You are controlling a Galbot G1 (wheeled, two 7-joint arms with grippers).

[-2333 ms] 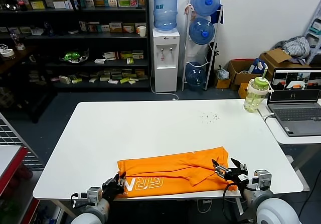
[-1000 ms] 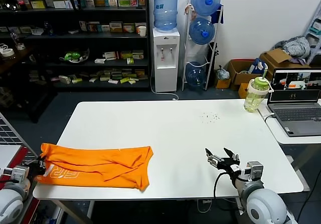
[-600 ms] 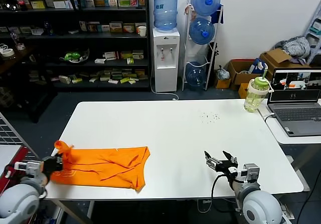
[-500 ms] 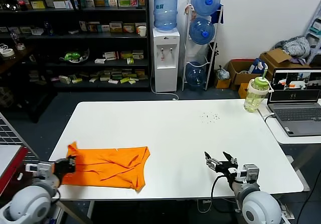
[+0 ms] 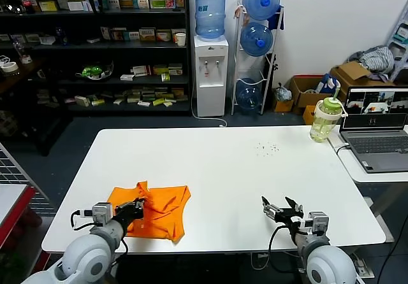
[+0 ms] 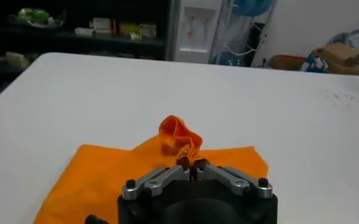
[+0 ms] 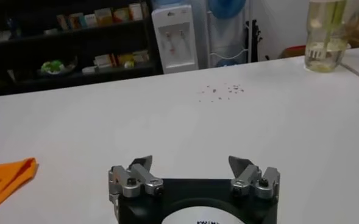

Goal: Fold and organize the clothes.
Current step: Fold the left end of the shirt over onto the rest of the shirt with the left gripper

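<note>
Lower left of the head view: the bright orange cotton T-shirt [image 5: 156, 206] lies on the white worktop [image 5: 223, 163]. The left gripper [image 5: 136, 206] pinches its raised edge, apparently mid-fold; next, lay that edge across and release. The right gripper [image 5: 280, 210] waits lower right, jaws wide.

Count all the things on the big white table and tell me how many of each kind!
Orange T-shirt: 1, pinched by the left gripper
Grippers: 2, left and the open right gripper
Total: 3
</note>
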